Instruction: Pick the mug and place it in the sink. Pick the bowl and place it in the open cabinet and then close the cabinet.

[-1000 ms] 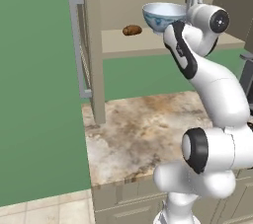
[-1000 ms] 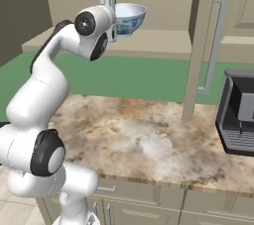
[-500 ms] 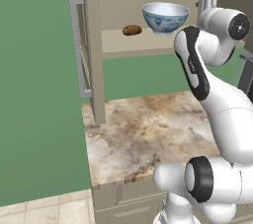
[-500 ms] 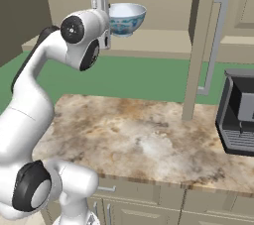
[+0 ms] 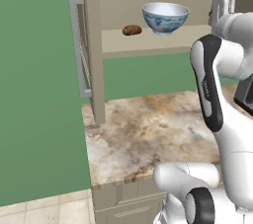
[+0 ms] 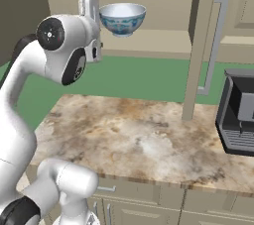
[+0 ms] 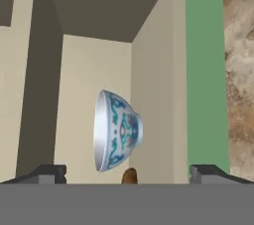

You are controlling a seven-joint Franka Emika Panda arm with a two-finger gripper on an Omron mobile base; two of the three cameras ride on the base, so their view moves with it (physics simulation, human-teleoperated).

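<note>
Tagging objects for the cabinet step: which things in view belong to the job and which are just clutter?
Job:
- bowl, upright on the cabinet shelf
- cabinet, doors open
- gripper, open, empty, beside the bowl

Clutter:
- brown lump on the shelf beside the bowl
- dark appliance on the counter
- counter
</note>
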